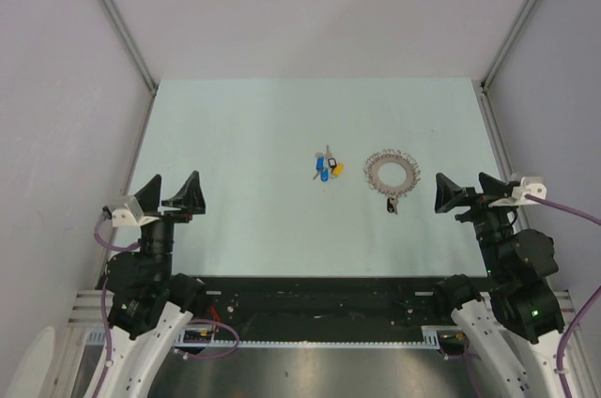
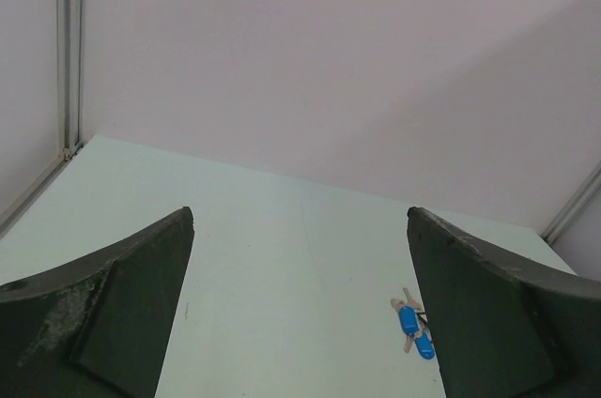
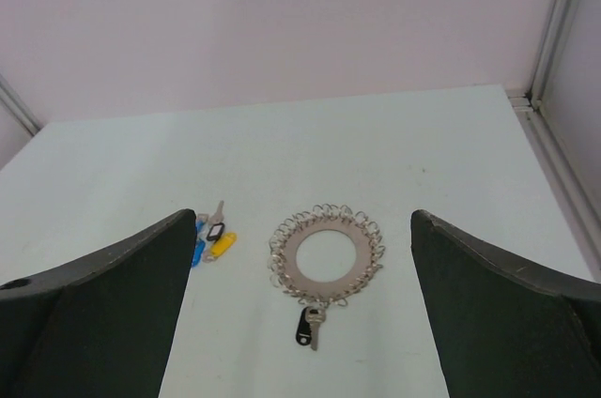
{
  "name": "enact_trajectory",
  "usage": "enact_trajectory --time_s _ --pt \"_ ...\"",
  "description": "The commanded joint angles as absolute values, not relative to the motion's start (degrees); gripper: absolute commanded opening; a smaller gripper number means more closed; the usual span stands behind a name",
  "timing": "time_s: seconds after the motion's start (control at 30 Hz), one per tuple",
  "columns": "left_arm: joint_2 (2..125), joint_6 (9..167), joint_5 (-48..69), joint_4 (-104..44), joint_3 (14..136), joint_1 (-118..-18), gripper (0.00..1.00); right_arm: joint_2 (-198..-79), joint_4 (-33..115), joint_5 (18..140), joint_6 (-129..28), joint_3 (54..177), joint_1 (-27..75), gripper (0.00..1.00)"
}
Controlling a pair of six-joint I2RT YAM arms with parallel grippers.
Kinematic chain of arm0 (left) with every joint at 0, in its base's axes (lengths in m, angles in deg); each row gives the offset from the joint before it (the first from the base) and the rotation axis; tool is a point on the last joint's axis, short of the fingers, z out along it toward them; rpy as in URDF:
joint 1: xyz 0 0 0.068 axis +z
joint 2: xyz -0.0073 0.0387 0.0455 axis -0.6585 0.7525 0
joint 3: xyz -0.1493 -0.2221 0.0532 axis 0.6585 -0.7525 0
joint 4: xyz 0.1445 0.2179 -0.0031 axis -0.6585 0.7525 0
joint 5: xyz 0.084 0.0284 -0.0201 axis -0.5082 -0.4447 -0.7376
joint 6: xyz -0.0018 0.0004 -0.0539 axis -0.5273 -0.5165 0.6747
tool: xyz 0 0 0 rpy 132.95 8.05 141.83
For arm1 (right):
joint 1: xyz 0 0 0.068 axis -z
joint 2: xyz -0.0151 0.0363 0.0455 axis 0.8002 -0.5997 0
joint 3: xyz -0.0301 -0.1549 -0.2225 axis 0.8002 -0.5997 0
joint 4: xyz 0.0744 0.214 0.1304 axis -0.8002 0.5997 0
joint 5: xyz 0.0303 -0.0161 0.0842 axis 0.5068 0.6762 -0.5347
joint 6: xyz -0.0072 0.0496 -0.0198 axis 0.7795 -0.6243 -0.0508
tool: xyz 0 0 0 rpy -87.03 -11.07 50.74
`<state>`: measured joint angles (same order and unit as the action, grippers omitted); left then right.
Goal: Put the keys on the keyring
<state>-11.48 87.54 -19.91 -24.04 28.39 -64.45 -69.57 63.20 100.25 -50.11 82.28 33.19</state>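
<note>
The keys (image 1: 327, 168), with blue, yellow and black-rimmed tags, lie loose at the table's middle; they also show in the right wrist view (image 3: 212, 237) and in the left wrist view (image 2: 413, 326). The keyring (image 1: 392, 172), a silvery flat ring edged with small wire loops, lies just right of them and shows in the right wrist view (image 3: 327, 254). One key with a black tag (image 3: 310, 326) hangs on its near edge. My left gripper (image 1: 169, 193) is open and empty at the near left. My right gripper (image 1: 465, 191) is open and empty, near the ring's right side.
The pale green table (image 1: 254, 126) is walled by white panels at the back and both sides. A metal rail with cables (image 1: 310, 299) runs along the near edge between the arm bases.
</note>
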Motion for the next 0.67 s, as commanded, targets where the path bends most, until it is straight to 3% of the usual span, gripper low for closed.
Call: enact_trajectory --time_s 0.0,0.63 --pt "-14.3 85.5 -19.9 -25.3 28.2 -64.1 1.00 -68.1 66.2 101.1 -44.8 82.5 33.3 1.00" --pt "-12.1 83.7 -16.5 -26.8 28.1 -64.1 1.00 -64.4 63.4 94.2 -44.5 77.9 38.7 1.00"
